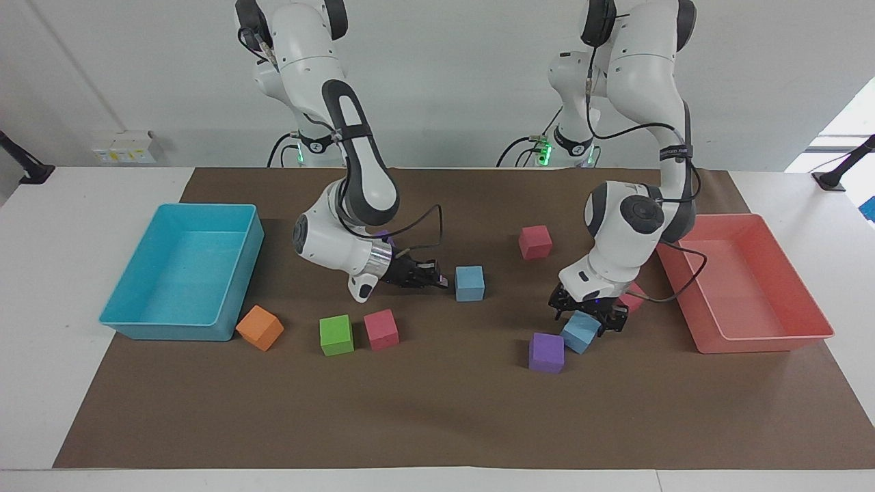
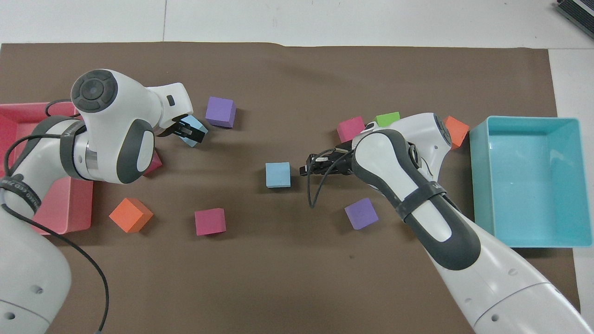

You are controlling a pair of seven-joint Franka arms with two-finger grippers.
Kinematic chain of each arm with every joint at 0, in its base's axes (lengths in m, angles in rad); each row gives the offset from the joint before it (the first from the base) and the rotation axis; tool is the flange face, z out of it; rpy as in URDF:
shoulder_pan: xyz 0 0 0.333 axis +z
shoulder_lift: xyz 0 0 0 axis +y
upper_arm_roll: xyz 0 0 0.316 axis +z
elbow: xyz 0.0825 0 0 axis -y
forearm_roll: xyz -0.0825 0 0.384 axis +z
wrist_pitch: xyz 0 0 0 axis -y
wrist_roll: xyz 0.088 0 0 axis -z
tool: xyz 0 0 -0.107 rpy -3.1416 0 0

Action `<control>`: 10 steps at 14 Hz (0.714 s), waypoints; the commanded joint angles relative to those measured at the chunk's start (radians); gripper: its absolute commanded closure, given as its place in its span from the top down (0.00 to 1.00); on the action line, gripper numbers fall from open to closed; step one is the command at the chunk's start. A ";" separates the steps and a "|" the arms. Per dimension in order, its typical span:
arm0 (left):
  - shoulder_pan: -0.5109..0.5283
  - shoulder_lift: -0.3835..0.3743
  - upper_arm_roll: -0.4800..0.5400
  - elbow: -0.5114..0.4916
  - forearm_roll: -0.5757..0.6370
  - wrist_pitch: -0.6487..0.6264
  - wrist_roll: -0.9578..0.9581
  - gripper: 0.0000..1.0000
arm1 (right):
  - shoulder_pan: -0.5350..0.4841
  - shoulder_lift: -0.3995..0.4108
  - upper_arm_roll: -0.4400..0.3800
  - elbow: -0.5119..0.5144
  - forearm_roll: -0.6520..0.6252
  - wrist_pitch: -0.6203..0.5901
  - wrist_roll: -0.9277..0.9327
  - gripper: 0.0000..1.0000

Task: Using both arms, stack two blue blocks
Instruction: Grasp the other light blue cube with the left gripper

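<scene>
Right pincer (image 1: pixel 437 280), fingertips shut, empty, low over worktop (image 1: pixel 444 410), at 9 o'clock of mid-worktop blue block (image 1: pixel 469 283): matte sky-blue foam cube, flat, square-on.

Left pincer (image 1: pixel 588 318), wide open, straddles second blue block (image 1: pixel 582 332): same cube, turned cornerwise, touching purple cube (image 1: pixel 546 352) at its 8 o'clock; not lifted.
</scene>
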State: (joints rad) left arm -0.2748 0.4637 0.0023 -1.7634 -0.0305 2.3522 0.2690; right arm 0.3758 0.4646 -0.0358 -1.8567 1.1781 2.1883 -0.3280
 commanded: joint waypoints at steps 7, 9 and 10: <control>-0.014 0.001 0.018 -0.008 0.043 0.025 0.013 0.35 | -0.011 0.005 0.011 -0.045 0.103 0.038 -0.098 0.00; -0.014 0.000 0.018 -0.005 0.041 0.025 0.012 0.09 | -0.009 0.005 0.011 -0.047 0.103 0.038 -0.098 0.00; -0.012 -0.011 0.019 -0.005 0.041 0.019 0.010 0.07 | -0.009 0.005 0.011 -0.047 0.103 0.039 -0.098 0.00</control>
State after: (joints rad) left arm -0.2749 0.4726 0.0048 -1.7594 -0.0065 2.3630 0.2825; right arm 0.3746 0.4747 -0.0354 -1.8877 1.2415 2.2060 -0.3835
